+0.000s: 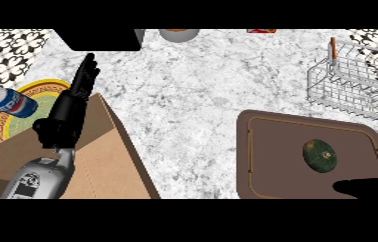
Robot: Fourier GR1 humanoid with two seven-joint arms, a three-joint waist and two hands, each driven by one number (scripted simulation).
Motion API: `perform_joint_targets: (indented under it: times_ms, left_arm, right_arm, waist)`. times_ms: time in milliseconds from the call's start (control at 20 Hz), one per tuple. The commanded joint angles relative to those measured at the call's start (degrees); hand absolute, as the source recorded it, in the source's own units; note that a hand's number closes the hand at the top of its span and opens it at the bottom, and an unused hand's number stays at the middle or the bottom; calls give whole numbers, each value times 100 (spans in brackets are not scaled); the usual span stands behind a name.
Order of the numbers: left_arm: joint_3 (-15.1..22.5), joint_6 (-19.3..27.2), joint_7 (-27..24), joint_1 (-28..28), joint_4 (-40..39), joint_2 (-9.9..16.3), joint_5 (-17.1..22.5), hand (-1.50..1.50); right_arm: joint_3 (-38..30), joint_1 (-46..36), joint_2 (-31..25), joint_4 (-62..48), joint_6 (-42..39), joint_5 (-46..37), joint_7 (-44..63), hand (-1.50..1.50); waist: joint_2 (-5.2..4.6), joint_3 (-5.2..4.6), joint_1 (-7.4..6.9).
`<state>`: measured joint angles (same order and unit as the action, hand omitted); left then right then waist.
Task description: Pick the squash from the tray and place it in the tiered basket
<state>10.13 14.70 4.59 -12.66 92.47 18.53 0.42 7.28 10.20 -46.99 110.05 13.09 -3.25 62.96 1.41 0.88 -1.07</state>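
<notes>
I see the squash (320, 155) lying on the brown tray (273, 151), toward the tray's right side, dark green and oval, untouched. The tray sits on the marbled worktop (199, 91). Beyond the tray's far right corner stands the wire basket (343, 81), apart from the tray, with an orange-handled piece at its left rim.

My right hand (356, 187) shows only as a black tip at the tray's near right corner, just short of the squash and not touching it; I cannot tell whether its fingers are spread or curled.

My left hand (77, 88) is well to the left of the tray, fingers straight and pressed together, pointing away from me, holding nothing. It hovers over a cardboard box (103, 156) that lies left of the tray. Further left of the tray, a blue can (16, 102) rests on a yellow-rimmed plate (40, 88). Far behind the tray, at the worktop's back edge, I see a grey pot (179, 34).
</notes>
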Motion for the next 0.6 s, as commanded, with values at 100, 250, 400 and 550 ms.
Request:
perform_joint_targets:
  times_ms: [100,250,400,550]
  left_arm:
    - [-343,-227,101,554,-547,481,14,0]
    - [-298,-104,203,312,-630,397,-172,0]
    - [-335,-192,-63,519,-655,458,-111,0]
    - [-365,-157,214,460,-574,489,-131,0]
  right_arm:
    - [217,-209,3,164,4,-361,936,-150]
    - [441,-419,206,190,134,-672,1162,-150]
    - [458,-592,335,-184,-13,-606,1080,-150]
    - [462,-539,448,-499,-7,-697,902,-150]
  waist:
    - [-156,-107,13]
    - [-171,-105,26]
    - [-195,-106,-59]
    - [-182,-96,-21]
